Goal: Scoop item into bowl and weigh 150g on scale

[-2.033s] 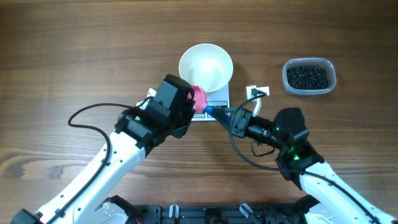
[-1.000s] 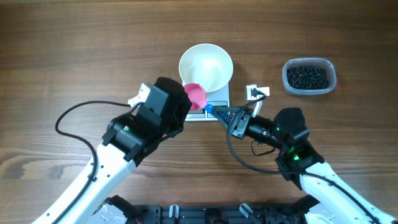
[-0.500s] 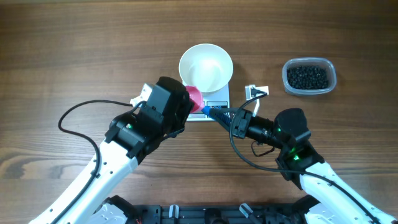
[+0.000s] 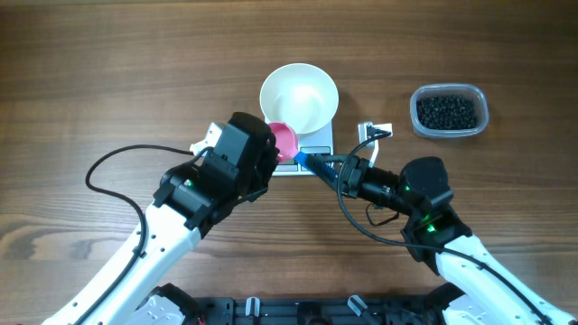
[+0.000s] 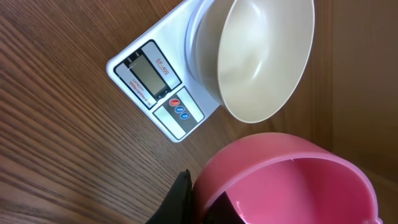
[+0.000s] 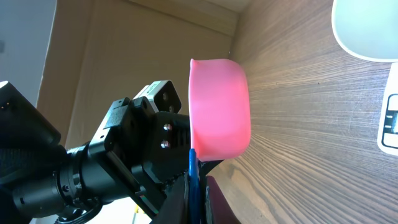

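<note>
Black beans [image 4: 449,110], too many to count, fill one clear plastic tub [image 4: 414,113] at the far right of the wooden table [image 4: 108,72], well apart from everything else. Nearest, two grippers share one scoop [image 4: 285,139]. The right gripper [image 6: 196,199] is clamped on its blue handle, and the left gripper [image 5: 200,205] is pinched on the pink cup's wall. Just beyond the scoop, one white scale [image 5: 155,81] carries one white bowl [image 4: 299,97].
</note>
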